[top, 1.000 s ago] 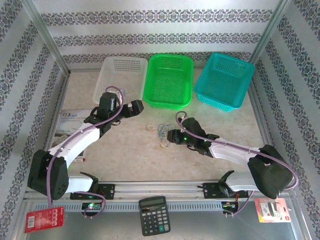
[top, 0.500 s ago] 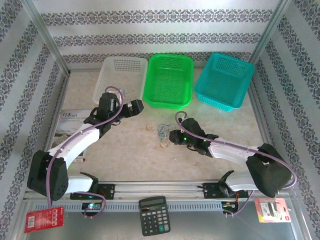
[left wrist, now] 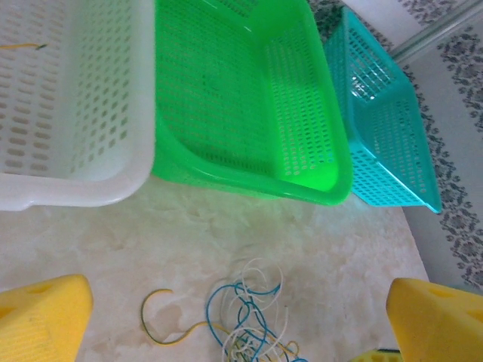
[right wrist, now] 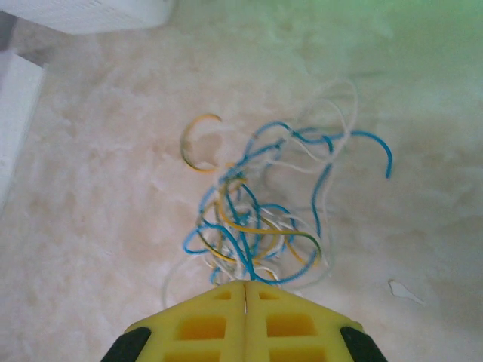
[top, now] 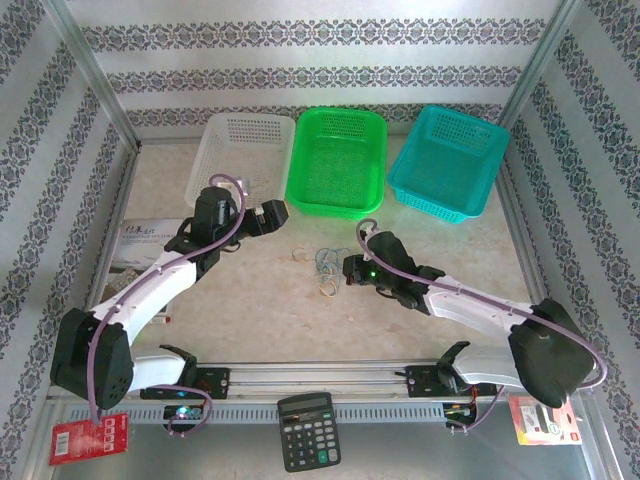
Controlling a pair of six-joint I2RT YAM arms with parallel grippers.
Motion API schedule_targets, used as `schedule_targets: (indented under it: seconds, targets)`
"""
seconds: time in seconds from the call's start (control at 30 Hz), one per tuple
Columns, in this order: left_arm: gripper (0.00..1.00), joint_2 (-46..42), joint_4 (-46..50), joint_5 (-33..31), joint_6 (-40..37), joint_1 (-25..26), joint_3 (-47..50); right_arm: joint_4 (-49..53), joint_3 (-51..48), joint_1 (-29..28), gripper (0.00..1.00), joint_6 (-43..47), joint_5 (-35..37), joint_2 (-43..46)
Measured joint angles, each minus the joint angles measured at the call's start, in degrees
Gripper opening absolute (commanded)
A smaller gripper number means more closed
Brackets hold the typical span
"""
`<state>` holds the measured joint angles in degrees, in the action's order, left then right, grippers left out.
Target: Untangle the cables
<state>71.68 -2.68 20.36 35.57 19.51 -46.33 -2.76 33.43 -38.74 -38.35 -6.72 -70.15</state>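
Observation:
The cables (top: 322,265) lie in a loose tangle of blue, yellow and whitish strands on the table's middle, in front of the green basket. My right gripper (top: 346,270) sits at the tangle's right edge; in the right wrist view its yellow fingers (right wrist: 204,320) are pressed together, and a blue strand of the cables (right wrist: 253,219) runs into their seam. A loose yellow curl (right wrist: 198,147) lies just beyond the tangle. My left gripper (top: 274,215) hovers to the upper left, open. Its wide-spread pads (left wrist: 41,317) flank the cables (left wrist: 253,313) from above.
Three baskets line the back: white (top: 240,150), green (top: 335,160) and teal (top: 450,160). A thin yellow strand (left wrist: 19,47) lies in the white basket. A booklet (top: 140,245) lies at the left. A calculator (top: 308,430) and red packets (top: 90,438) rest by the near rail.
My right gripper has shut at the edge of the tangle, and its arm has shifted slightly. The left arm has barely moved and stays open.

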Motion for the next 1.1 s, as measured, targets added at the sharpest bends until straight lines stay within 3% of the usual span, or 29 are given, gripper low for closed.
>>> schedule_targets:
  seconds: [0.57, 0.8, 1.1]
  targets:
    - [0.99, 0.31, -11.58, 8.20, -6.80, 7.50, 5.73, 4.74, 11.26, 1.14, 0.00, 2.19, -5.16, 2.99]
    - [0.86, 4.79, -15.19, 7.72, -9.94, 11.08, 6.91, 4.81, 13.05, 1.14, 0.00, 2.34, -6.38, 2.82]
    - [0.85, 11.78, -19.89, 4.94, -11.41, 16.00, 7.45, 4.92, 13.84, 1.14, 0.00, 2.32, -7.06, 1.77]
